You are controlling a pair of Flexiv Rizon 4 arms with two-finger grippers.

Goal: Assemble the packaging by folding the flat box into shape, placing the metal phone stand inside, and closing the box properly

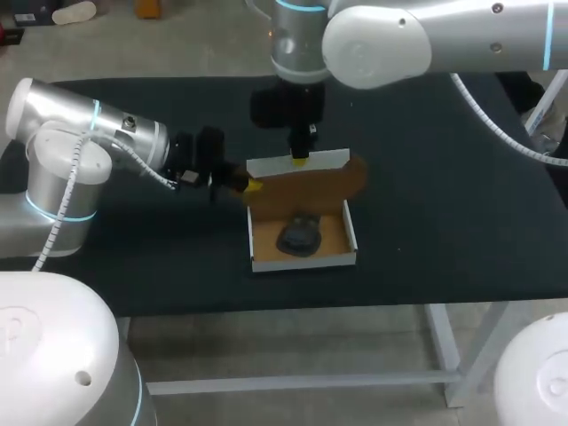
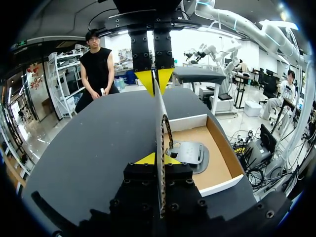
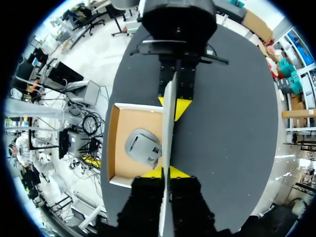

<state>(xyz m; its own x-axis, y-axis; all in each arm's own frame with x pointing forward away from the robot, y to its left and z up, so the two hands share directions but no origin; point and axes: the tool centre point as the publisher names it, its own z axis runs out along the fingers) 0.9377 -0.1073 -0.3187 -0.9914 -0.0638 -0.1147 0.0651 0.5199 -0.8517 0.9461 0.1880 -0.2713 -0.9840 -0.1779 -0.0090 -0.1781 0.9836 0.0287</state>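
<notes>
The lid (image 3: 169, 118) hides part of the stand (image 3: 141, 146).

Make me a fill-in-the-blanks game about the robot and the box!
1. The stand lies ___ the box.
2. The lid stands upright, so the box is ___.
3. The left gripper and right gripper both pinch the ___.
Missing words: inside, open, lid.

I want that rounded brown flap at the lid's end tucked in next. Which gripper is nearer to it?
Right. The right gripper pinches the lid midway along its top edge, near the flap; the left gripper grips its opposite end.
</notes>
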